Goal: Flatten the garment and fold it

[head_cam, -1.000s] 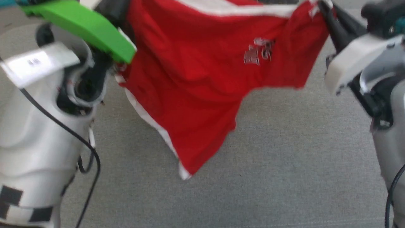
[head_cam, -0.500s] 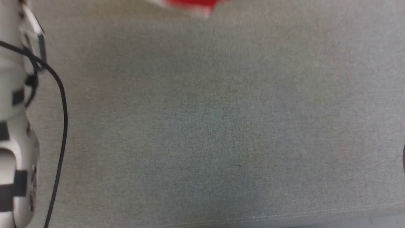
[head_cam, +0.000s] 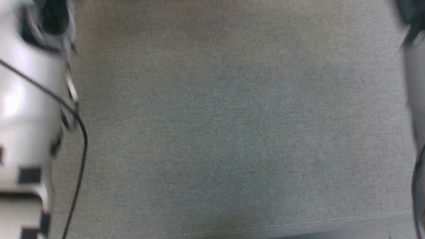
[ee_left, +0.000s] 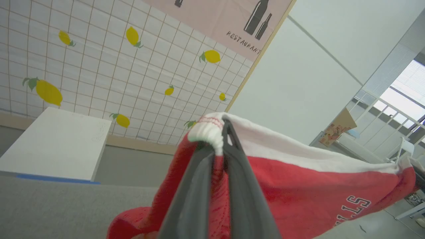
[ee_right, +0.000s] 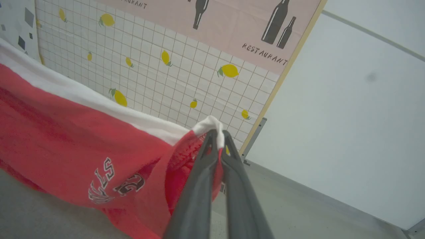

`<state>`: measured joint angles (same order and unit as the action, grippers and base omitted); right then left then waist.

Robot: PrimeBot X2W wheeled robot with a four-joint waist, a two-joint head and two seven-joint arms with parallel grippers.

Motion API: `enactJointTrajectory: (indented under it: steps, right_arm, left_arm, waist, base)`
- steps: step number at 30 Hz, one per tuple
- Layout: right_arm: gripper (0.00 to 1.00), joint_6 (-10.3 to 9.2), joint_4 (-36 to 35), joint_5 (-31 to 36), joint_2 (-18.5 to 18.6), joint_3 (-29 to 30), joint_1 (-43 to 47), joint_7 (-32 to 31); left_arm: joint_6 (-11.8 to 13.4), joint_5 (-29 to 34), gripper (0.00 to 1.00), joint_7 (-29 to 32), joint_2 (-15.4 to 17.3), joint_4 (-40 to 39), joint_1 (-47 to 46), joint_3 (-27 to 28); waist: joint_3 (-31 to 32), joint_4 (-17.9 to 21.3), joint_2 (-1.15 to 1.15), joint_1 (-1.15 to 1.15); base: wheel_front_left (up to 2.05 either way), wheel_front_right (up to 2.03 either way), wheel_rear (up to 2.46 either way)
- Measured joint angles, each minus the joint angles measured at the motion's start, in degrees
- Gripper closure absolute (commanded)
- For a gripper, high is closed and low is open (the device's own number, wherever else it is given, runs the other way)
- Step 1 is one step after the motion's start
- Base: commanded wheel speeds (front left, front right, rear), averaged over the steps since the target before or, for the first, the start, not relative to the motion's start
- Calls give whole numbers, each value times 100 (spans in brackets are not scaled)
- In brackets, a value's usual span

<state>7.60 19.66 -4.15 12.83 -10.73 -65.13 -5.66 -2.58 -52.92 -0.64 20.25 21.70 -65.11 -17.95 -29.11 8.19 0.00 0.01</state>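
Observation:
The red shorts [ee_left: 298,189] with a white stripe hang in the air, stretched between both grippers. In the left wrist view my left gripper [ee_left: 219,139] is shut on a white gathered corner of the shorts. In the right wrist view my right gripper [ee_right: 217,136] is shut on the opposite white-edged corner of the shorts [ee_right: 76,146], whose white block lettering [ee_right: 109,182] faces this camera. The head view holds a blurred pale left forearm [head_cam: 26,109] and a sliver of the right arm [head_cam: 415,99], above grey cloth.
A grey fabric surface [head_cam: 225,126] spreads below, its seam near the front edge. A white table [ee_left: 53,146] stands by a lemon-patterned tiled wall [ee_left: 116,66]. A railing and window [ee_left: 391,113] lie to one side.
The shorts, spread between both grippers a second ago, have left the head view through its top edge. Both forearms moved down, and they blur now.

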Motion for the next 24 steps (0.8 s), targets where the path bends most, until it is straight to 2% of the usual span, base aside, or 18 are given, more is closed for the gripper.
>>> enactJointTrajectory:
  steps: [7, 15, 19, 24]
  right_arm:
    - [100, -1, -739, -983, 360, -528, 2007, -487]
    - [100, -1, -1779, -1658, 810, -824, 4567, -1244]
    - [100, -1, -2117, -1764, 929, -821, 5428, -1519]
    - [100, -1, -2430, -1752, 924, -676, 6229, -1941]
  left_arm:
    - [2, -227, 100, 446, 244, -592, 2099, -374]
    - [452, -620, 100, 1038, 573, -1518, 4501, -756]
    - [673, -684, 100, 1192, 732, -1827, 5369, -910]
    - [821, -887, 100, 1325, 836, -2175, 6138, -1037]
  waist:
    - [433, -42, 0, -1]
    - [1086, -127, 0, -1]
    - [1393, -180, 0, -1]
    - [1710, -238, 0, -1]
  base:
    - [0, 0, 0]
    - [0, 0, 0]
    - [0, 0, 0]
    - [0, 0, 0]
